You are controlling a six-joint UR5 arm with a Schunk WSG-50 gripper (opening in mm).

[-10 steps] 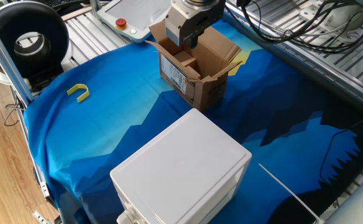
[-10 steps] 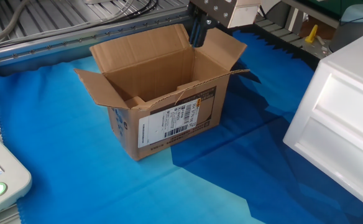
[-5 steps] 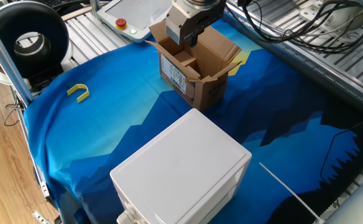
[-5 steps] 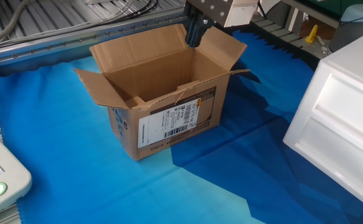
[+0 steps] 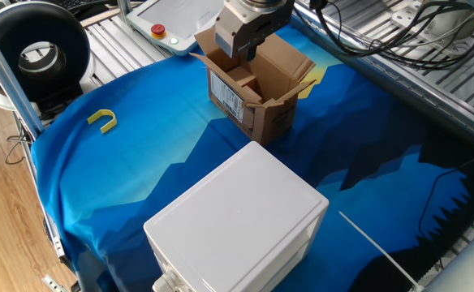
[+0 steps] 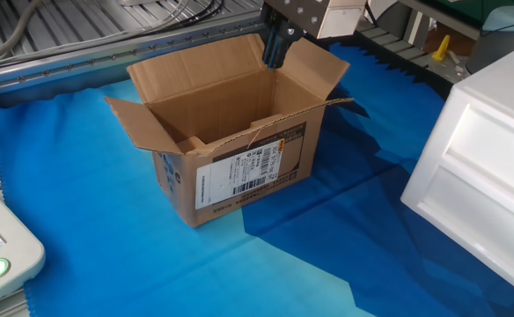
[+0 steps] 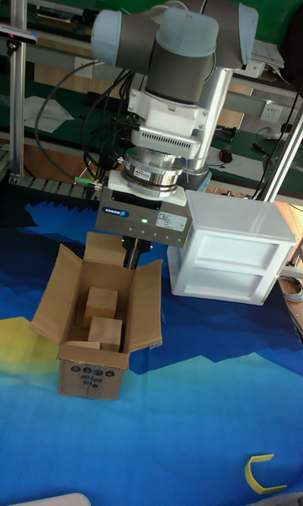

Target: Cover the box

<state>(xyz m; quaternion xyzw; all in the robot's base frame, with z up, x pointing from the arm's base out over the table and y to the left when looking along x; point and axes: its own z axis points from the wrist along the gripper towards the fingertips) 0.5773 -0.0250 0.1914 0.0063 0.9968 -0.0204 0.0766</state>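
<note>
The box is a small brown carton standing on the blue cloth with all four top flaps spread open. A white barcode label is on one long side. Small cardboard pieces lie inside. My gripper hangs over the box's rim, at the corner where a long flap meets an end flap. Its dark fingers are slightly apart, and a thin tan strip shows between them.
A larger white plastic box stands on the cloth close beside the carton. A yellow U-shaped piece lies apart on the cloth. A control pendant and cables lie at the table's edge.
The gripper shifted slightly along the box's rim over the last second, then held still. The box and its flaps have not moved.
</note>
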